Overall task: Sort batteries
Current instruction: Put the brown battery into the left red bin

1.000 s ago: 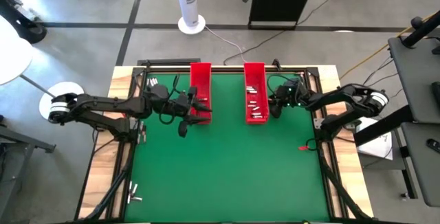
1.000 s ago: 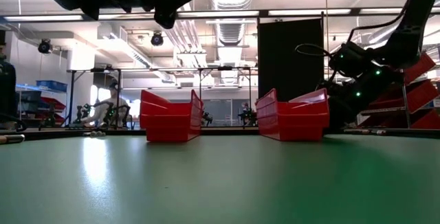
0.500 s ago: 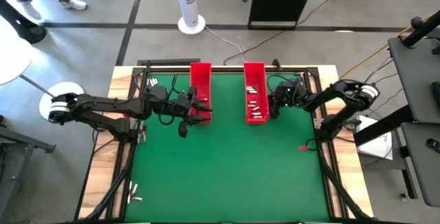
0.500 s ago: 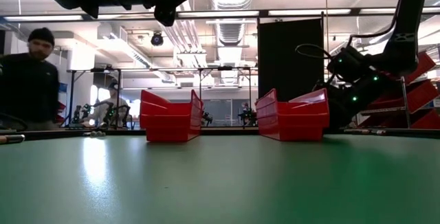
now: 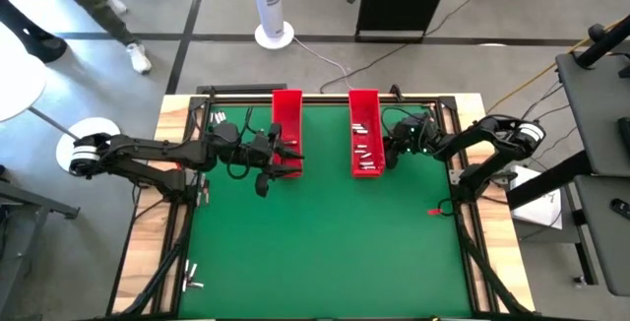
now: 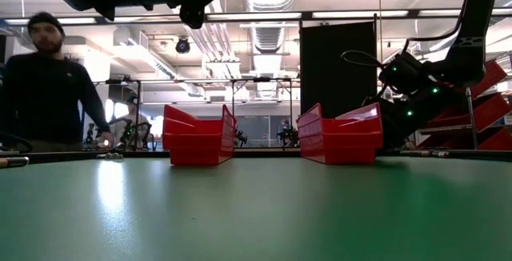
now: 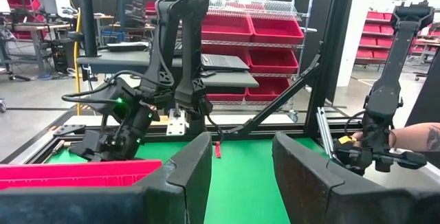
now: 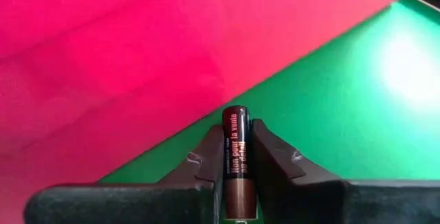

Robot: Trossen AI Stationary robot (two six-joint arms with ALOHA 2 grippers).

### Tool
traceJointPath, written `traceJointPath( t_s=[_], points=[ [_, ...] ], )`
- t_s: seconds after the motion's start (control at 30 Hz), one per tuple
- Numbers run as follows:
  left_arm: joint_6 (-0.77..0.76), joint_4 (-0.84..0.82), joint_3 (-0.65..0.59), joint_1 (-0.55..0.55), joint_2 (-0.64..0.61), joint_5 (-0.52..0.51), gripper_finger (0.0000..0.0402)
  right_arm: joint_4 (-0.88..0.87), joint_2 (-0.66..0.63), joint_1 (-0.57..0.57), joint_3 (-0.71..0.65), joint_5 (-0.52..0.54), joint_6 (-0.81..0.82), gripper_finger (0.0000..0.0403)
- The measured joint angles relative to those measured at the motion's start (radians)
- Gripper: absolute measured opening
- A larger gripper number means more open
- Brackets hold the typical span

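The right end effector (image 8: 237,157) is clamped on a battery (image 8: 236,157) beside the red tray (image 5: 365,132); it should lift straight, grip firm. The left end effector (image 7: 240,176), fingers apart, waits.

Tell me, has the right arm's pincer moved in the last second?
Yes: the right pincer came down a little beside the long red plastic tray; its elbow shifted too.
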Motion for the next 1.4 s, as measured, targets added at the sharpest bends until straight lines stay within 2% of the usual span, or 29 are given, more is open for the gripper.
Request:
traceJointPath(
  t_s=[0.27, 0.5, 0.73, 0.97, 1.17, 1.4],
  points=[
    [0.0, -0.001, 0.0, 0.001, 0.0, -0.001, 0.0134, -0.023, -0.075, 0.0, -0.003, 0.094, 0.163, 0.0045],
    [0.0, -0.009, 0.0, 0.001, 0.0, -0.001, 0.0134, -0.141, -0.179, -0.002, -0.003, 0.193, 0.158, 0.0044],
    [0.0, -0.121, -0.001, 0.002, 0.0, -0.127, 0.0134, -0.299, -0.372, -0.003, -0.001, 0.212, 0.146, 0.0044],
    [0.022, -0.148, -0.002, 0.001, 0.063, -0.137, 0.0134, -0.575, -0.597, 0.019, 0.075, 0.202, 0.123, 0.0043],
    [0.064, -0.074, -0.002, 0.001, 0.162, -0.129, 0.0134, -0.733, -0.739, 0.156, 0.174, 0.199, 0.141, 0.0043],
    [0.082, -0.066, -0.002, 0.001, 0.18, -0.129, 0.0134, -0.778, -0.781, 0.473, 0.268, 0.268, 0.181, 0.0043]
  ],
)
